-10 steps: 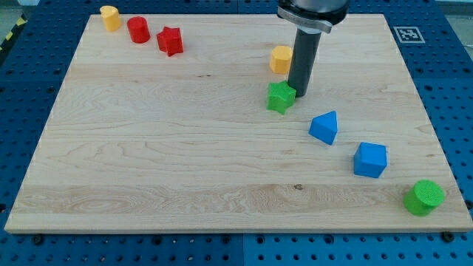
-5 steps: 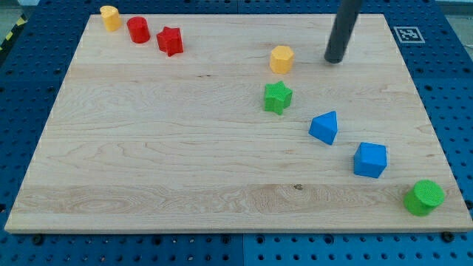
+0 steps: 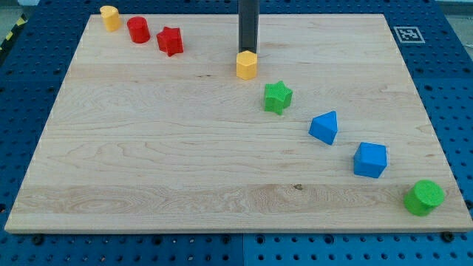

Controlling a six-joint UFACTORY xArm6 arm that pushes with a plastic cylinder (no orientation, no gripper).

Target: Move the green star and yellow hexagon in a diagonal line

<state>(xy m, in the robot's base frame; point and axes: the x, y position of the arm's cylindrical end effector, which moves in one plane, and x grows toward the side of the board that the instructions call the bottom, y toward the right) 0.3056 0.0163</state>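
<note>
My tip (image 3: 247,52) is pressing the top side of the small yellow hexagon block (image 3: 247,65); a rod, gripping nothing. The green star block (image 3: 278,97) is sitting below-right of it, apart. Diagonal alignment is appearing nearly complete.

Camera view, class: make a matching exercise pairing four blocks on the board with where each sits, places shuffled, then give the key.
Blocks:
1. yellow hexagon
2. green cylinder
3. red star
4. green star

Places:
A. board's bottom-right corner
B. directly below my tip
C. between the hexagon and the blue blocks
D. top left, right of the red cylinder

Pairs: 1-B, 2-A, 3-D, 4-C
</note>
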